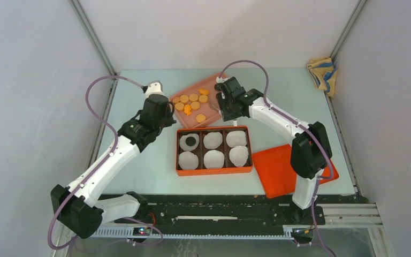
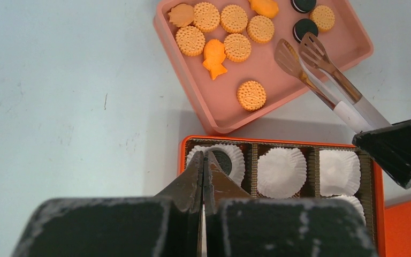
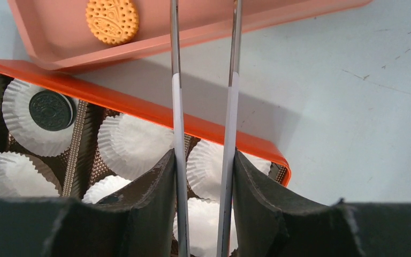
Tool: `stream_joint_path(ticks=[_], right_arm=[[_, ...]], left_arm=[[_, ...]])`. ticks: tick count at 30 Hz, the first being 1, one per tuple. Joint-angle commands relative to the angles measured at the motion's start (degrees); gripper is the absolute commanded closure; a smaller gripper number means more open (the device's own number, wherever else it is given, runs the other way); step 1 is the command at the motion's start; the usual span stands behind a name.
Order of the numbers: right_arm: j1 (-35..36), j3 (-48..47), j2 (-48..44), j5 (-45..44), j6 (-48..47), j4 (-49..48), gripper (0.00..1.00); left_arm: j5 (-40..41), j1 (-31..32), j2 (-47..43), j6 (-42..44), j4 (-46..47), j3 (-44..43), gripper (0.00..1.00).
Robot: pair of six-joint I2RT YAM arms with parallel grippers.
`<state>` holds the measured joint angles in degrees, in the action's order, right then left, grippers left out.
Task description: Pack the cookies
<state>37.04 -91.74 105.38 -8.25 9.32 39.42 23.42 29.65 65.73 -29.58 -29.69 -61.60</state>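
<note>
The orange box (image 1: pixel 214 172) on the table (image 1: pixel 155 176) has six little rooms with a white paper cup (image 2: pixel 282 171) in each. One black cookie (image 2: pixel 222 160) lies in the cup in the far left room of the box. The pink tray (image 2: pixel 214 101) lies just behind the far side of the box, a bit crooked. The orange cookies (image 2: pixel 237 47) lie on this tray, most in a bunch far from the box and one alone closer to it. Two more black cookies (image 2: pixel 305 27) lie on the tray. The left gripper (image 2: pixel 203 166) is by the far left corner of the box, its fingers pressed tight together with nothing in them. The right gripper (image 3: pixel 203 160) is by the far side of the box and squeezes silver tongs (image 2: pixel 321 75). The tongs reach from the box out over the tray, tips apart, close to the black cookies. An orange lid (image 1: pixel 289 171) lies just beside the right side of the box. A yellow and blue cloth (image 1: pixel 321 72) lies well away, far back to the right of the box.
</note>
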Motion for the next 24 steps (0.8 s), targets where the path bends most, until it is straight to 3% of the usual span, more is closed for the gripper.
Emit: stream_joint_path(ticks=[1, 19, 24], right_arm=[[-0.55, -4.04, 0.88, 3.0, 0.27, -3.76, 0.54], [-2.01, -14.04, 11.27, 5.86, 0.6, -0.58, 0.52], [-2.19, -16.26, 13.36, 9.57, 0.36, 1.0, 0.7]], left_arm=[[1.43, 0.15, -0.48, -0.27, 1.57, 0.85, 1.0], [1.92, 0.15, 0.23, -0.36, 1.52, 1.39, 0.99], [1.98, 0.08, 0.43, -0.26, 1.5, 1.35, 1.0]])
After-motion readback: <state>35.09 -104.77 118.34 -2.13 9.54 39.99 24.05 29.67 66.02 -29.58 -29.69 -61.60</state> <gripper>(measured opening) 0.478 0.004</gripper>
